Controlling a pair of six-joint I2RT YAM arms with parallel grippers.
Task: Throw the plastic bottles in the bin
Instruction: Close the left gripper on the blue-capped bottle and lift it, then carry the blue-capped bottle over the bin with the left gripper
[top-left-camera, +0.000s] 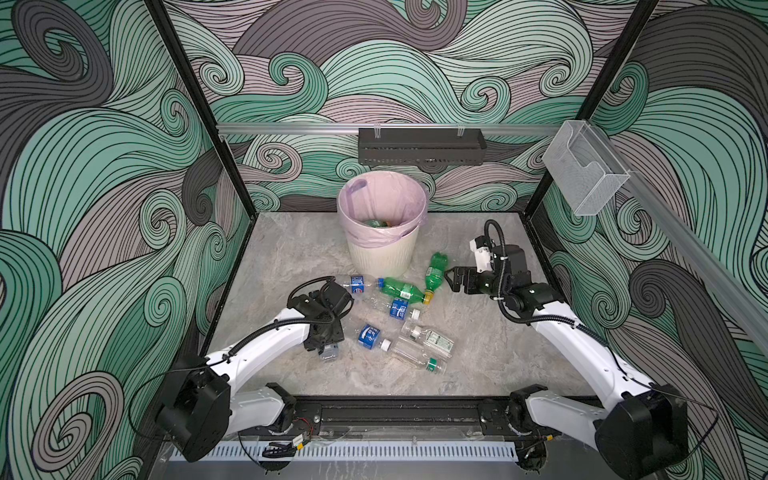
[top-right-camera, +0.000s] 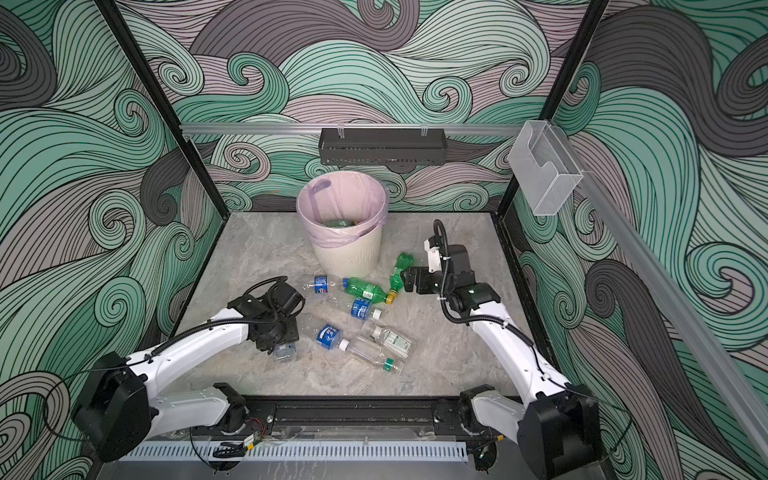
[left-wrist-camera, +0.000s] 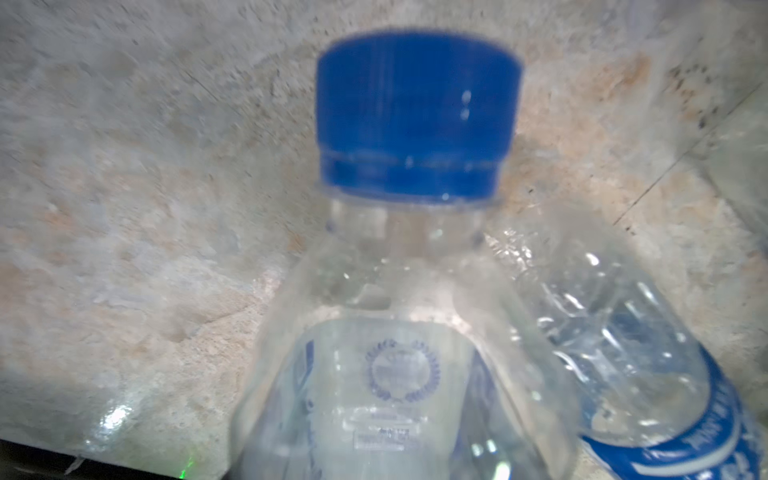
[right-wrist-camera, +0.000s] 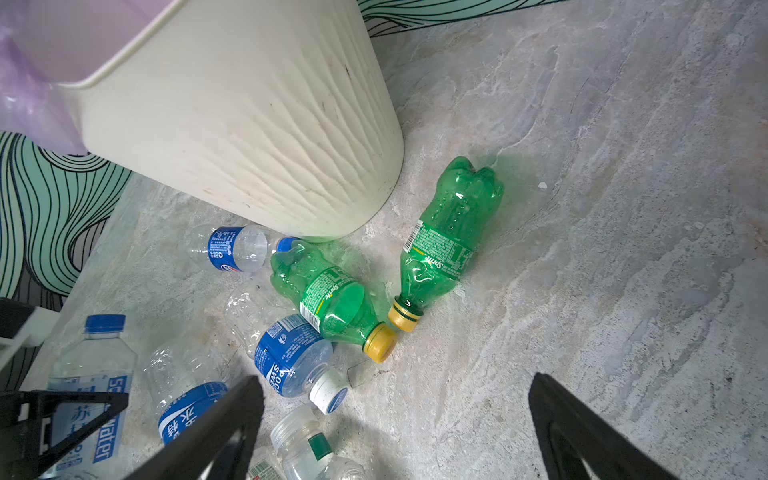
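Green and clear plastic is lying scattered across the middle of the table (top-left-camera: 286, 253). The bin (top-left-camera: 382, 259) is standing at the middle of the far edge, its pink liner (top-left-camera: 380, 199) folded over the rim, and something green is showing down inside it. Just in front of it two green bottles (right-wrist-camera: 336, 303) are lying on their sides, their yellow caps almost meeting. Clear bottles (top-left-camera: 369, 336) with blue labels are lying around them. Two more clear ones, one with a white-green label and one with a green label, are lying nearer the front edge.

The right gripper (top-left-camera: 449, 281) is hovering just beside the green bottle nearer the right edge, its jaws standing wide with nothing between them. The left gripper (top-left-camera: 326, 347) is pointing down on the left side of the heap, toward the front edge. It is sitting over a blue-capped bottle (left-wrist-camera: 407, 299) that is just beside a blue-labelled one. Its jaws are gripping that bottle.
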